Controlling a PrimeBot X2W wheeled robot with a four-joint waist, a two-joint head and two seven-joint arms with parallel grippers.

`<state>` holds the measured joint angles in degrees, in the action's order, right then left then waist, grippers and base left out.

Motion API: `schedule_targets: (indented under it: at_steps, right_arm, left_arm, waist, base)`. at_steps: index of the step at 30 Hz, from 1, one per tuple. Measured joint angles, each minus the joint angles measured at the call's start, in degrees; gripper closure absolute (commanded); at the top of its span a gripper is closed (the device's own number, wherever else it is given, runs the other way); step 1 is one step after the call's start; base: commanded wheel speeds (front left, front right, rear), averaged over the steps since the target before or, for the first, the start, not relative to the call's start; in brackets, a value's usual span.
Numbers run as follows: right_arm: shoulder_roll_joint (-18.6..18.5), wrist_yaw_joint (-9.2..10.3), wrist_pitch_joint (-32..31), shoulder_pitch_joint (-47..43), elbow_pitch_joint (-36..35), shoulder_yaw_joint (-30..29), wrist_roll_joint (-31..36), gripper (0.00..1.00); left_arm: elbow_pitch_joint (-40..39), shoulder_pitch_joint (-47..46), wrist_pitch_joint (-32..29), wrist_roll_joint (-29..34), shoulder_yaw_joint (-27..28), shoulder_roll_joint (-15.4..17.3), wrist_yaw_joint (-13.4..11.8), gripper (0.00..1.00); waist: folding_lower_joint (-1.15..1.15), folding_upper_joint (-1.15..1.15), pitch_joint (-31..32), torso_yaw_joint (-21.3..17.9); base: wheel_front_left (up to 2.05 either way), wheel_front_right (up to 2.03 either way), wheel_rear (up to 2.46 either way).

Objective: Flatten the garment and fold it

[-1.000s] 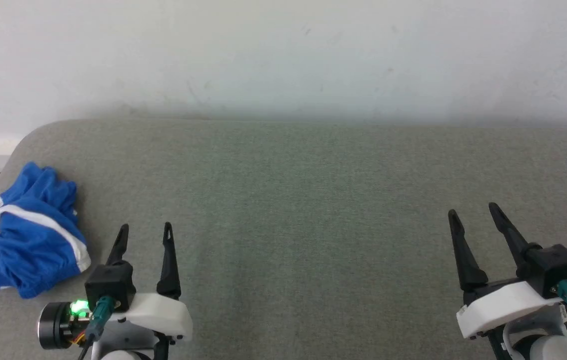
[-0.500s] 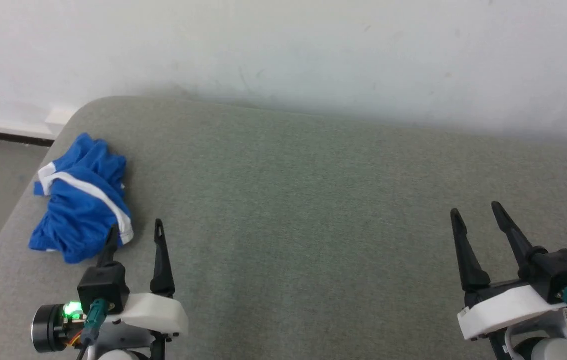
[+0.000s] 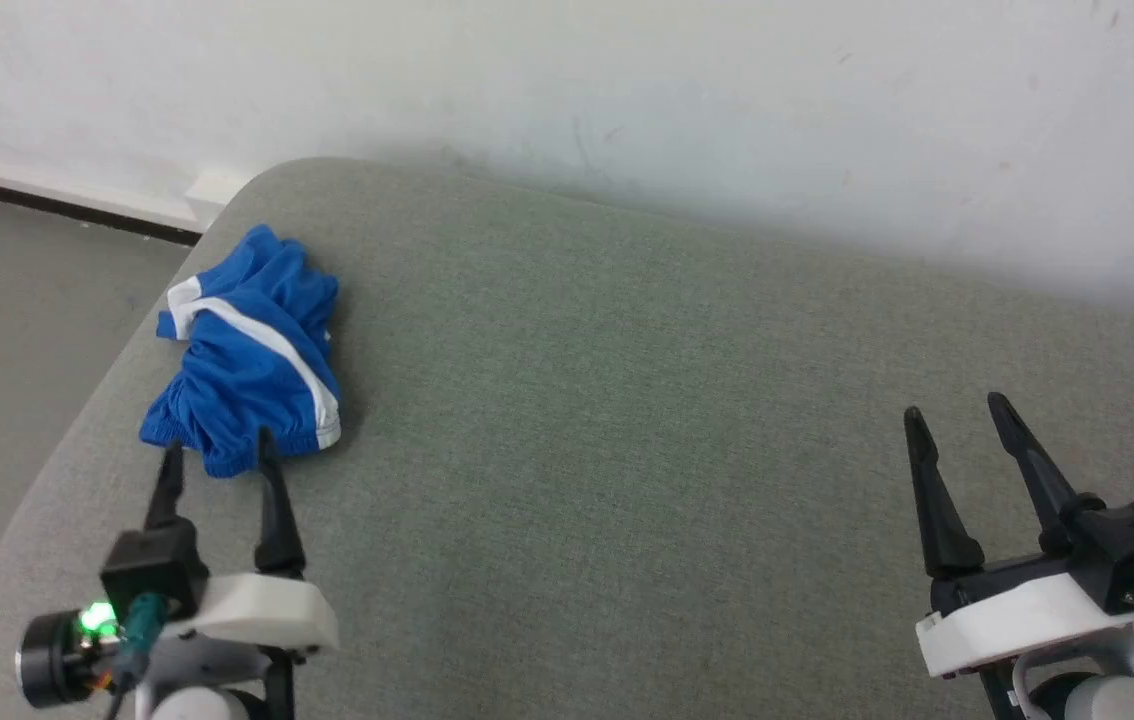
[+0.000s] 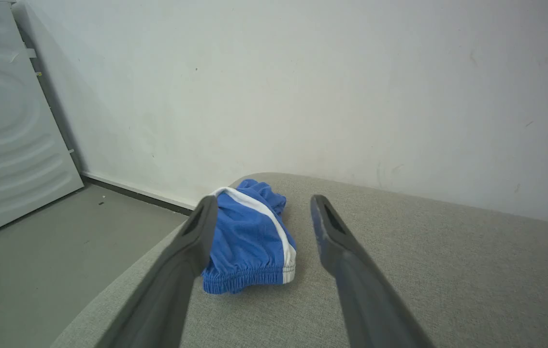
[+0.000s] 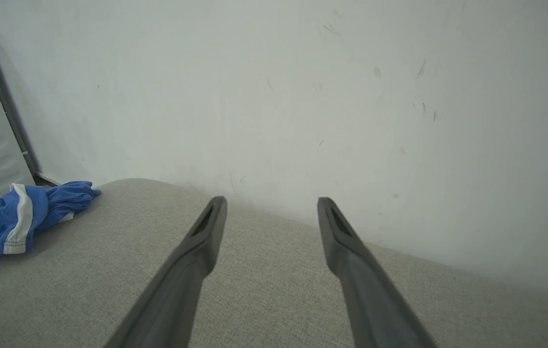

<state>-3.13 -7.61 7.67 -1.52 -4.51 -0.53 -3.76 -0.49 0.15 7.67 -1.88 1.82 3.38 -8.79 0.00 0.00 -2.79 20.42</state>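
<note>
Lying crumpled, the bright blue garment (image 3: pixel 247 365) shows a white stripe.

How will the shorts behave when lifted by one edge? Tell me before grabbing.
The shorts lie crumpled in soft folds, so they will probably hang limp and unfurl. The cloth looks thin, so likely very light. Pushed on the textured cushion, they would probably bunch rather than slide.

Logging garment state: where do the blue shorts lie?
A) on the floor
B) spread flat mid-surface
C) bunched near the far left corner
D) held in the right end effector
C: the shorts lie crumpled at a corner of the grey surface, ahead of the open left end effector.
</note>
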Motion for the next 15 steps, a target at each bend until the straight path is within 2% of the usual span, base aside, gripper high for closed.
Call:
schedule_targets:
  at_steps: [7,10,15]
  right_arm:
    - [0.02,0.00,0.73,-0.05,-0.76,-0.12,0.01,0.00]
    - [-0.05,0.00,1.12,0.10,-1.23,-0.24,0.32,0.00]
    - [-0.94,0.00,1.78,1.60,-2.24,-0.55,0.68,0.00]
  left_arm:
    - [4.85,-7.78,0.85,-1.55,3.49,4.46,1.76,0.00]
    - [8.67,-12.40,-0.41,-1.71,3.43,7.72,3.72,0.00]
    - [13.84,-20.89,-6.57,-2.24,2.34,12.56,7.97,0.00]
  waist:
    - [0.00,0.00,-1.83,1.02]
    - [0.00,0.00,-3.13,1.15]
    - [0.00,0.00,-6.14,1.12]
  base:
    - [0.00,0.00,0.00]
    - [0.00,0.00,0.00]
    - [0.00,0.00,0.00]
